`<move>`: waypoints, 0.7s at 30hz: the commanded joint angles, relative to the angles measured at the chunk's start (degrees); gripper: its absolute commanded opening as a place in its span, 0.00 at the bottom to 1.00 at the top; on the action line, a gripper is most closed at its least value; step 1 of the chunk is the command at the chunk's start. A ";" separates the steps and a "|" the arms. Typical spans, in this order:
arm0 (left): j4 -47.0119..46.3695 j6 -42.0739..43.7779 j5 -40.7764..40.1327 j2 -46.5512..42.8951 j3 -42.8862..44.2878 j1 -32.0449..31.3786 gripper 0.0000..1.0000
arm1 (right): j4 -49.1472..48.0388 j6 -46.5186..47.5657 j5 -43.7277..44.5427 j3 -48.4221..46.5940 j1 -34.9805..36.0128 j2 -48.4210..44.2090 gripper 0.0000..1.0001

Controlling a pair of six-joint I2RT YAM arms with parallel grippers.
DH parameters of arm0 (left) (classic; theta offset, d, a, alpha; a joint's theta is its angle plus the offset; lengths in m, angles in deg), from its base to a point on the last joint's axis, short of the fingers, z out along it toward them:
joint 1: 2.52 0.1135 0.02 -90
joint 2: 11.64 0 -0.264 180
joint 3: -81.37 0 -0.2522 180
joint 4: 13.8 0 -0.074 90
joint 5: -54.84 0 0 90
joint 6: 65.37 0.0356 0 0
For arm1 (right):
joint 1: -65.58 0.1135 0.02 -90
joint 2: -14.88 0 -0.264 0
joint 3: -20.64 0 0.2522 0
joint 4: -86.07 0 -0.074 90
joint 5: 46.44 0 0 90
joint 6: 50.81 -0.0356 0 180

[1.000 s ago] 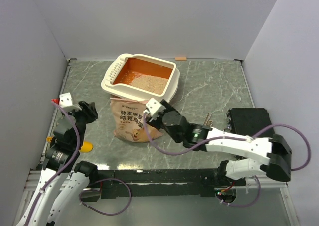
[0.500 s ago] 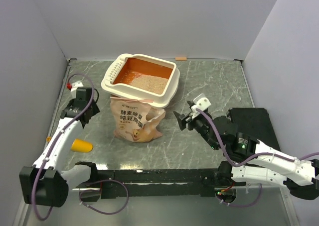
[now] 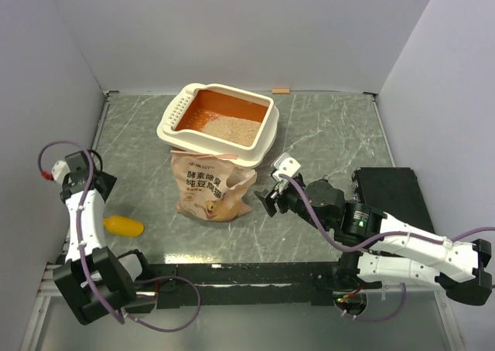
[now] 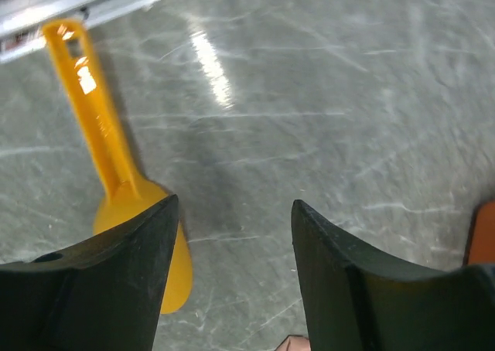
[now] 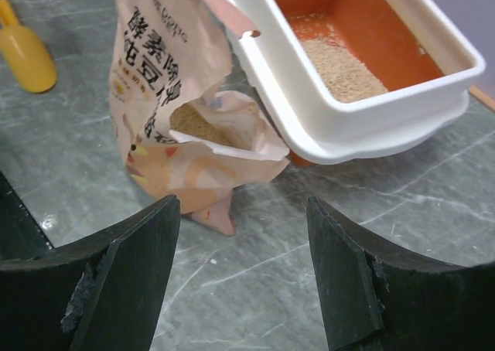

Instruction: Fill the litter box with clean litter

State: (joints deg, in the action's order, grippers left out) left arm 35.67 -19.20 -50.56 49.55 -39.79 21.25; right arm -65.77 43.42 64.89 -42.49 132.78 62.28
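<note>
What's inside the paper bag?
Through the torn opening of the paper bag you can see pale sandy litter. How much is in there cannot be seen, because the crinkled paper covers the rest.

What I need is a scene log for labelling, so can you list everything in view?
litter box: one, cream-white shell, orange inside, far centre of the table.
paper bag: one, tan with print, top open, against the box's near side.
clean litter: pale beige, one patch in the litter box; more shows inside the paper bag.
scoop: one, yellow-orange, lying at the table's left.
black box: one, flat, at the table's right.
small strip: one, orange-tan, far edge.
table: one, grey marbled.
left gripper: black fingers, open, empty, by the scoop.
right gripper: black fingers, open, empty, facing the paper bag.
</note>
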 commanded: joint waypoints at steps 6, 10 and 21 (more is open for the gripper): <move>-1.95 -5.29 8.98 1.83 -5.18 11.03 0.67 | 0.72 -2.47 -5.32 -1.96 0.65 0.33 0.73; -2.39 -5.47 8.36 3.05 -5.70 13.40 0.70 | 0.90 -2.74 -6.12 -1.96 0.92 1.21 0.74; -2.48 -5.03 6.61 10.52 -4.56 19.47 0.70 | 0.29 -1.86 -7.34 -1.52 1.00 3.14 0.75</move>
State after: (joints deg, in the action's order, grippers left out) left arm 33.98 -23.16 -42.43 58.33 -45.41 40.22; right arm -64.24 41.58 58.44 -42.57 133.33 64.82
